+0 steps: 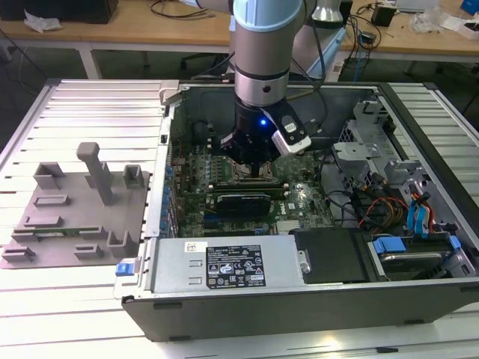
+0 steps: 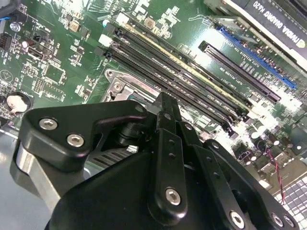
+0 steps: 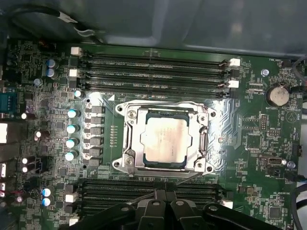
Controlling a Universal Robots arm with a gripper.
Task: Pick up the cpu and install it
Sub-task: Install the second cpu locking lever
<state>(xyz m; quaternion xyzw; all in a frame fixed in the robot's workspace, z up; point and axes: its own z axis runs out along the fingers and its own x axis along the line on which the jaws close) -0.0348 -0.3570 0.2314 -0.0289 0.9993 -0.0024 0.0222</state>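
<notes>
The cpu [image 3: 165, 139], a pale silver square chip, lies flat inside the metal socket frame [image 3: 128, 136] on the green motherboard [image 3: 249, 124] in the first wrist view. My gripper [image 3: 165, 192] hangs just beside the socket, over the memory slots, with its black fingers drawn together and nothing held. The second wrist view has the gripper [image 2: 165, 103] above a corner of the socket [image 2: 117, 86]. In the exterior view the arm reaches down into the open computer case [image 1: 299, 299], and the gripper [image 1: 251, 168] sits low over the board's centre.
A grey fixture plate with upright posts [image 1: 75, 202] lies on the exterior view's left. Inside the case are a power supply [image 1: 232, 262], a black expansion card [image 1: 243, 202], drive cages [image 1: 359, 142] and loose cables [image 1: 374, 206]. Memory slots [image 3: 153, 72] flank the socket.
</notes>
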